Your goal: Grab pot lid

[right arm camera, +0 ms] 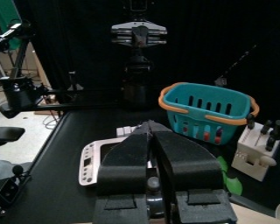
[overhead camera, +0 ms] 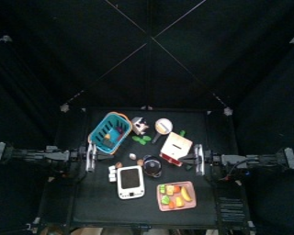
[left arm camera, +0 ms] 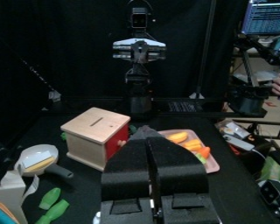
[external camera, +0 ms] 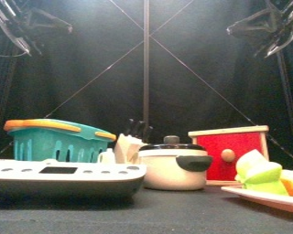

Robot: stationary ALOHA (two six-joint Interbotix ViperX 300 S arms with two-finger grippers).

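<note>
Pot lid (external camera: 175,147) sits on its pot mid-bench, between the teal basket (external camera: 58,142) and red box (external camera: 231,151), knob up for pinching. I see both tools, left (left arm camera: 154,150) and right (right arm camera: 157,144), pressed together, parked at the sides.

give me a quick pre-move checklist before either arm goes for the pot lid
1. Pot lid located: ok, it sits on the pale pot at the table's middle, dark knob upward.
2. Lid free of any tool: ok, nothing touches it.
3. Left tool ready: not ok, jaws are shut and must open first.
4. Right tool ready: not ok, jaws are shut too.
5. Arms clear of the clutter: ok, both hang at the table's side edges in the top view.
6. Room around the lid: cannot tell; the red box and teal basket flank the pot, gaps unclear.
</note>
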